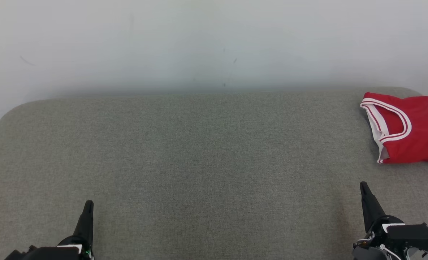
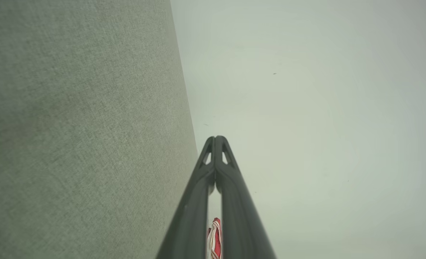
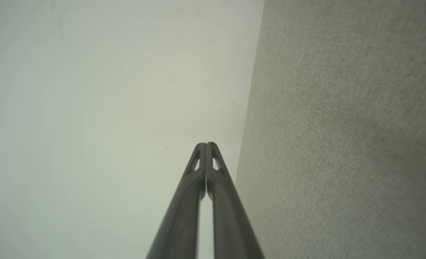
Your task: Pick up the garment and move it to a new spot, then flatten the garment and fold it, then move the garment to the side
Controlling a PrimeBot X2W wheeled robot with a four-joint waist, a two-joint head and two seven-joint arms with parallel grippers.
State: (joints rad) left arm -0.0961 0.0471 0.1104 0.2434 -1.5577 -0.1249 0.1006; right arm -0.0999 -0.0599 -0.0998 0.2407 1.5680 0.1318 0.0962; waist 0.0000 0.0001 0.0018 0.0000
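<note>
Both claws are empty, fingers pressed together: the left claw (image 1: 88, 206) at lower left, the right claw (image 1: 364, 187) at lower right, parked low, probably to leave the grey table (image 1: 199, 162) free. The red garment (image 1: 414, 133) lies at the right edge, apparently folded and set aside.

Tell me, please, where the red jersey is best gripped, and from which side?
Probably by the white-trimmed edge of the jersey, with the right gripper coming from the left: it lies flat, that edge is nearest, and its far side runs out of view.
</note>
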